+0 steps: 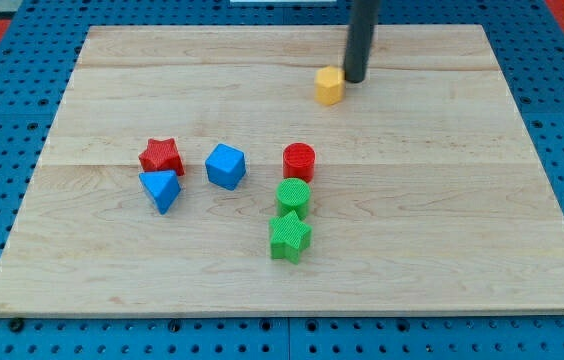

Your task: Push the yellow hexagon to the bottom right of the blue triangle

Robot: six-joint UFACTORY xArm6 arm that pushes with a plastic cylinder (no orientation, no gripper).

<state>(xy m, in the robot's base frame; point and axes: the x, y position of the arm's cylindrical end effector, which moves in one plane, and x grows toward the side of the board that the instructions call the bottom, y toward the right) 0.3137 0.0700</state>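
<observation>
The yellow hexagon (329,86) sits on the wooden board near the view's top, right of centre. My tip (355,80) is just to the hexagon's right, touching or nearly touching it. The blue triangle (161,189) lies at the view's left of centre, far down and left of the hexagon. A red star (161,156) sits directly above the triangle, touching it.
A blue cube (226,166) is right of the triangle. A red cylinder (299,160), a green cylinder (293,196) and a green star (289,236) form a column near the centre. The board (462,250) lies on a blue pegboard table.
</observation>
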